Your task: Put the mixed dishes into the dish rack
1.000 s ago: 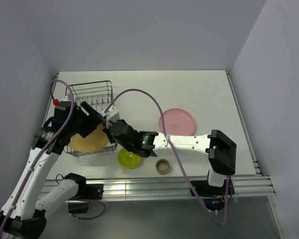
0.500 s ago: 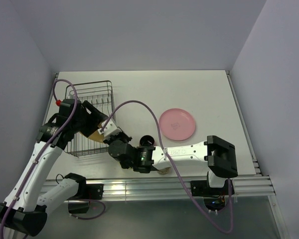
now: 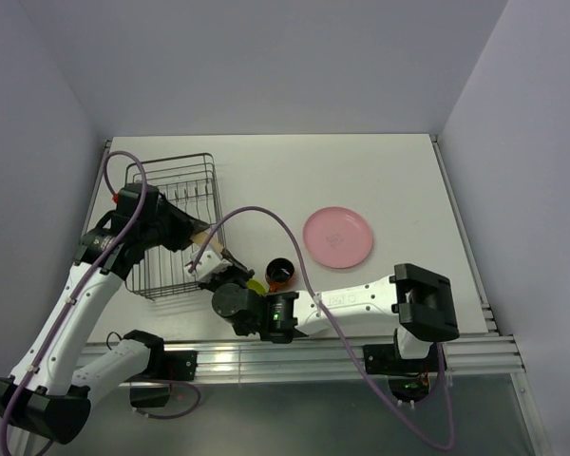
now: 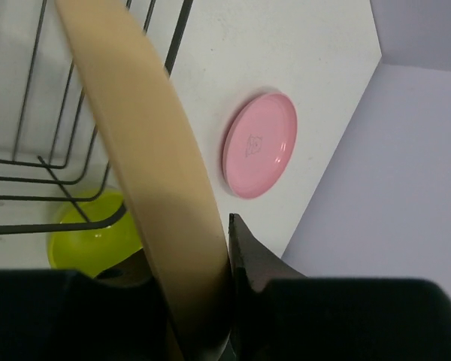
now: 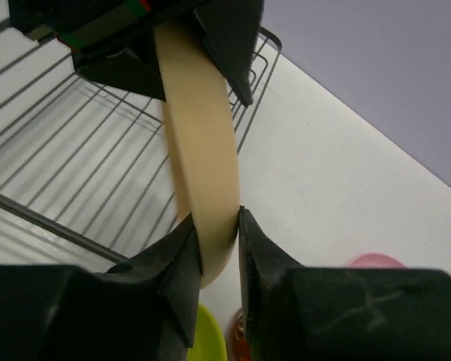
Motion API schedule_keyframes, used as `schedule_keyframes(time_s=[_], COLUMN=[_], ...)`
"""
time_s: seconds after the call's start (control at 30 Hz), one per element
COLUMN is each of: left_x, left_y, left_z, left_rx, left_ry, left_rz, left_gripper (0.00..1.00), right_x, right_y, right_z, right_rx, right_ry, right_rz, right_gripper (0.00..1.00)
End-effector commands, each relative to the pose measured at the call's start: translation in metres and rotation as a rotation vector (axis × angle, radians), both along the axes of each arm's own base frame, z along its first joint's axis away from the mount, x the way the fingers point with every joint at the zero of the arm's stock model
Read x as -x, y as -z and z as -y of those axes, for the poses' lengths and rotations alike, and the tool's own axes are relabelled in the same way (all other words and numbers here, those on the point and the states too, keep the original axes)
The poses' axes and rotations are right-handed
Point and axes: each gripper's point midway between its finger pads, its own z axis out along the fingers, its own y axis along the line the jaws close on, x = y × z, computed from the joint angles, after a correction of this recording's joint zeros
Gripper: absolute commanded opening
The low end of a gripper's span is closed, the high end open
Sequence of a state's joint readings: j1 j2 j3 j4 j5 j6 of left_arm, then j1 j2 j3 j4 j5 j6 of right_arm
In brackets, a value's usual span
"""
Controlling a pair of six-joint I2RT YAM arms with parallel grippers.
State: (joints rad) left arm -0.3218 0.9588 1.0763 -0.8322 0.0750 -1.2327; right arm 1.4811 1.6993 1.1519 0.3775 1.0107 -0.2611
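The yellow-orange plate (image 3: 205,238) stands on edge just right of the dish rack (image 3: 214,180), held from both ends. My left gripper (image 3: 185,233) is shut on its upper rim (image 4: 146,173). At the lower rim (image 5: 199,150), my right gripper (image 5: 216,219) has a finger pressed to each face. The pink plate (image 3: 337,236) lies flat on the table to the right. A lime-green bowl (image 3: 256,285) peeks out under the right arm, beside the red-orange mug (image 3: 279,273). The grey-beige cup is hidden.
The rack's wire wall (image 4: 30,162) and upright prongs (image 5: 52,210) sit close to the left of the plate. A purple cable (image 3: 266,211) arcs over the table from the right arm. Grey walls enclose the table on three sides.
The left gripper has closed on the plate's rim. The right arm moved slightly to the right, and the plate went from lying flat over the rack's front to standing on edge.
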Motion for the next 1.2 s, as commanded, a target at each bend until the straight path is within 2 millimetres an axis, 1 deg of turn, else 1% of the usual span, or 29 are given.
schedule_keyframes(time_s=[0.0,0.03,0.07,0.1,0.13,0.2,0.23,0.3,0.33,0.37,0.4,0.43,0.53,0.57,0.7,0.8,0.87,1.0,1.07,1.17], left_x=[-0.019,-0.018,-0.018,-0.017,-0.016,-0.014,-0.012,-0.010,-0.009,-0.007,-0.006,-0.005,-0.003,-0.002,0.004,0.007,0.010,0.015,0.018,0.022], left_y=[-0.041,-0.043,-0.046,-0.050,-0.052,-0.054,-0.056,-0.057,-0.058,-0.059,-0.060,-0.064,-0.072,-0.075,-0.096,-0.105,-0.109,-0.111,-0.109,-0.108], left_z=[-0.002,-0.002,-0.003,-0.003,-0.004,-0.003,-0.003,-0.003,-0.003,-0.002,-0.002,-0.002,0.002,0.003,0.014,0.015,0.015,0.019,0.023,0.023], left_rx=[-0.093,-0.107,-0.114,-0.118,-0.130,-0.134,-0.136,-0.137,-0.138,-0.132,-0.128,-0.121,-0.090,-0.082,-0.020,-0.006,-0.005,0.024,0.043,0.044], left_ry=[0.111,0.123,0.129,0.137,0.149,0.167,0.182,0.189,0.192,0.200,0.202,0.200,0.213,0.215,0.261,0.267,0.269,0.291,0.310,0.319], left_rz=[0.230,0.246,0.256,0.266,0.275,0.289,0.302,0.307,0.315,0.318,0.322,0.331,0.350,0.354,0.394,0.409,0.416,0.425,0.424,0.424], left_gripper=[0.00,0.00,0.00,0.00,0.00,0.00,0.00,0.00,0.00,0.00,0.00,0.00,0.00,0.00,0.00,0.00,0.00,0.00,0.00,0.00], right_x=[0.018,0.019,0.020,0.024,0.026,0.028,0.032,0.028,0.030,0.030,0.025,0.024,0.027,0.030,0.037,0.044,0.044,0.041,0.036,0.027], right_y=[-0.062,-0.069,-0.072,-0.075,-0.083,-0.088,-0.098,-0.102,-0.109,-0.109,-0.109,-0.109,-0.107,-0.106,-0.100,-0.097,-0.099,-0.096,-0.095,-0.093], right_z=[-0.001,0.002,0.003,0.002,0.008,0.011,0.015,0.022,0.025,0.026,0.030,0.029,0.024,0.019,0.004,-0.008,-0.013,-0.023,-0.024,-0.024], right_rx=[-0.225,-0.243,-0.252,-0.262,-0.288,-0.311,-0.340,-0.359,-0.377,-0.380,-0.376,-0.373,-0.362,-0.358,-0.321,-0.294,-0.295,-0.275,-0.264,-0.243], right_ry=[-0.092,-0.098,-0.107,-0.141,-0.157,-0.195,-0.233,-0.251,-0.280,-0.292,-0.295,-0.309,-0.372,-0.404,-0.470,-0.520,-0.528,-0.526,-0.502,-0.458], right_rz=[-0.019,-0.021,-0.026,-0.038,-0.041,-0.060,-0.067,-0.083,-0.087,-0.094,-0.103,-0.112,-0.136,-0.146,-0.174,-0.193,-0.192,-0.191,-0.177,-0.154], right_gripper=[0.31,0.64,0.80,0.99,1.00,1.00,1.00,1.00,1.00,1.00,1.00,1.00,1.00,0.99,0.98,0.98,0.98,0.98,0.98,0.97])
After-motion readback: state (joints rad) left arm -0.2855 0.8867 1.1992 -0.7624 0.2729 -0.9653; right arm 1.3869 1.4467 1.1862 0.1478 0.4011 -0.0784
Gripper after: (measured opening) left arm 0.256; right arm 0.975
